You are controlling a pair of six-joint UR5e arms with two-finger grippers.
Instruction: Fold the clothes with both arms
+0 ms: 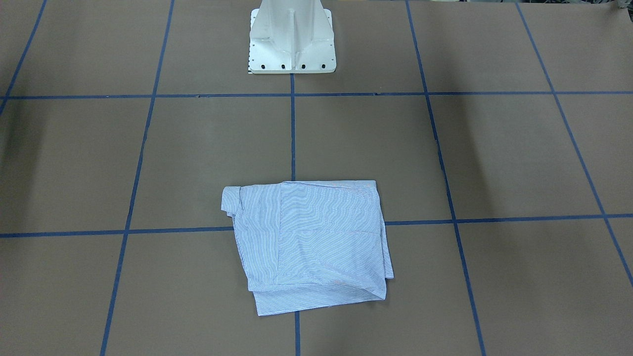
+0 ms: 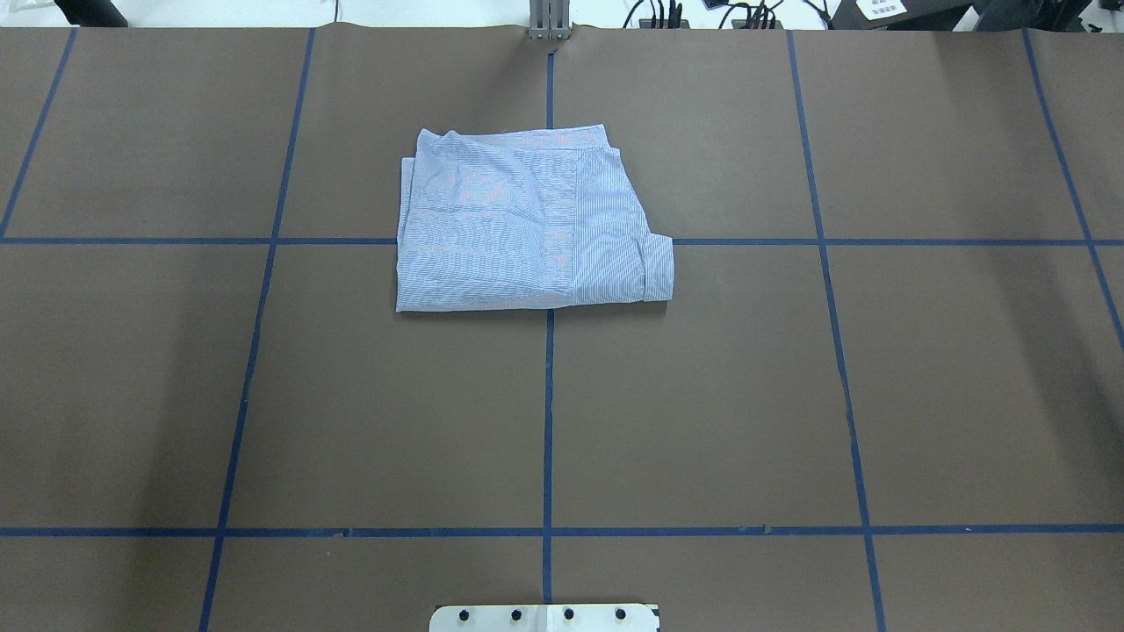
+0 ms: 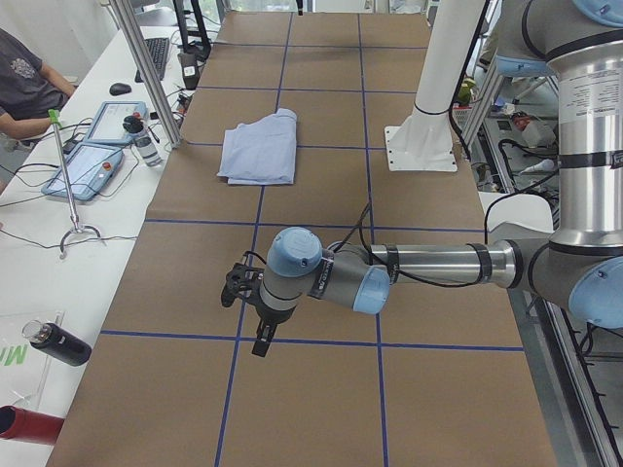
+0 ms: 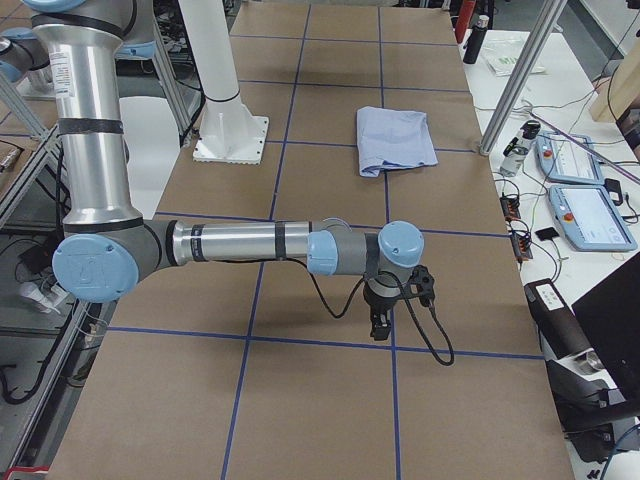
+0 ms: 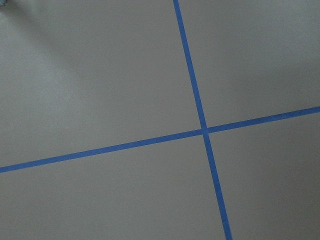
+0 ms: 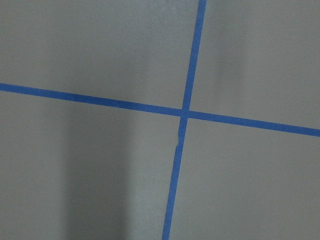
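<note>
The clothes are one light-blue striped shirt (image 1: pixel 306 244) (image 2: pixel 527 224), folded into a rough rectangle and lying flat on the brown table on the side far from the robot's base. Nothing touches it. In the exterior left view the shirt (image 3: pixel 261 151) lies far beyond my left gripper (image 3: pixel 261 336), which hangs well above the table near a blue tape line. In the exterior right view my right gripper (image 4: pixel 380 325) hangs the same way, far from the shirt (image 4: pixel 395 138). Both grippers are open. Both wrist views show only table and tape crossings.
The white pedestal base (image 1: pixel 292 44) (image 2: pixel 544 617) stands at the robot's side of the table. Beside the far edge are a metal post (image 3: pixel 146 73), control tablets (image 3: pixel 92 146) (image 4: pixel 580 190), a dark bottle (image 3: pixel 58 343) and a seated person (image 3: pixel 24 83).
</note>
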